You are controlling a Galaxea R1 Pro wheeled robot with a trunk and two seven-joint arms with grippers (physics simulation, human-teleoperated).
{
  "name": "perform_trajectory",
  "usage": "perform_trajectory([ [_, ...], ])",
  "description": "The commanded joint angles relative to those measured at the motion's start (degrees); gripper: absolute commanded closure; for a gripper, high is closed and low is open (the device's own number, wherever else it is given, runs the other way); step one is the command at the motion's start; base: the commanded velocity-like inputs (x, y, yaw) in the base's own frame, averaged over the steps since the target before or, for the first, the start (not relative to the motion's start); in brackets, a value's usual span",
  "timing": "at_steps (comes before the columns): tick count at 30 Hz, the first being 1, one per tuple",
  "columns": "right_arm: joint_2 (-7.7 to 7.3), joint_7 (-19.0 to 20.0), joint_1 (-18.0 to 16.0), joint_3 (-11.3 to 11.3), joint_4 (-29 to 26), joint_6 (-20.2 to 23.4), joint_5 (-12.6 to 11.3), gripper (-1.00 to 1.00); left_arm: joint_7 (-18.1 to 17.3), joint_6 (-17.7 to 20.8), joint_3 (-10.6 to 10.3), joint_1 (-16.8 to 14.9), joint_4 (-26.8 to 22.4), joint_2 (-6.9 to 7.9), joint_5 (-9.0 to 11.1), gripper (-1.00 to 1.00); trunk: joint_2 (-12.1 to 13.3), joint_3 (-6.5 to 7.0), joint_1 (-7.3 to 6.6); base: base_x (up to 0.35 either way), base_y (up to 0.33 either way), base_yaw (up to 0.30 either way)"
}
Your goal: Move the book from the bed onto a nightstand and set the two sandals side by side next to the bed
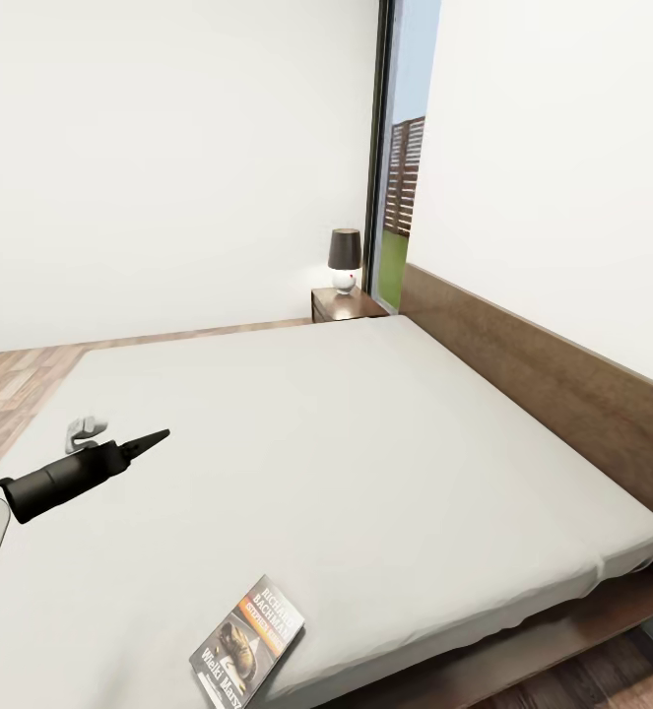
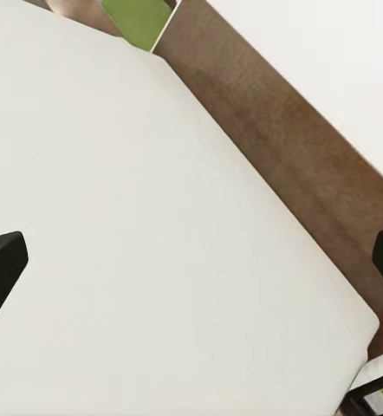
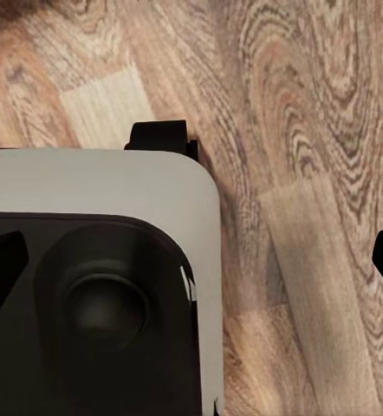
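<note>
The book (image 1: 247, 645), dark with an orange band and white lettering, lies flat on the light-grey bed (image 1: 346, 433) near its near edge. My left gripper (image 1: 144, 443) hovers over the mattress, to the left of the book and farther back. In the left wrist view the left gripper (image 2: 191, 260) is open, its fingertips (image 2: 1, 264) wide apart above bare mattress. A dark nightstand (image 1: 344, 303) stands beyond the bed's far corner. My right gripper (image 3: 196, 260) is open over the wood floor. The sandals are out of view.
A small lamp (image 1: 345, 258) with a dark shade stands on the nightstand. The brown headboard (image 1: 543, 364) runs along the bed's right side under a white wall. A tall window (image 1: 405, 197) is behind the nightstand. The robot's grey base (image 3: 113, 191) sits on plank floor (image 3: 313, 130).
</note>
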Motion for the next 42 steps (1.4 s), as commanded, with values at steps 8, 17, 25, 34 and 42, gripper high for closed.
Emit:
perform_trajectory([
  [8,0.00,0.2,-0.1,-0.5,0.1,-0.3,0.5,-1.00,0.3,0.4,0.0,0.0,0.1,-0.01,-0.2,-1.00,0.0,-0.05,-0.01,0.000,0.000,0.000],
  [17,0.02,0.2,-0.1,-0.5,0.0,-0.3,0.5,-1.00,1.6,0.4,0.0,0.1,0.1,0.08,-0.2,-1.00,0.0,-0.05,-0.01,0.000,0.000,0.000],
  [25,0.04,0.2,-0.1,-0.5,0.0,-0.3,0.5,-1.00,4.7,0.4,0.0,0.1,0.0,0.02,-0.2,-1.00,0.0,-0.05,-0.01,0.000,0.000,0.000],
  [34,0.00,0.2,-0.1,-0.5,0.0,-0.3,0.5,-1.00,9.3,0.5,-0.1,0.1,-0.1,-0.01,0.0,-1.00,0.0,-0.05,-0.01,0.000,0.000,0.000],
  [42,-0.05,0.2,-0.1,-0.5,0.0,-0.3,0.5,-1.00,10.4,0.5,-0.1,0.1,-0.2,0.02,0.2,-1.00,0.0,-0.05,-0.01,0.000,0.000,0.000],
])
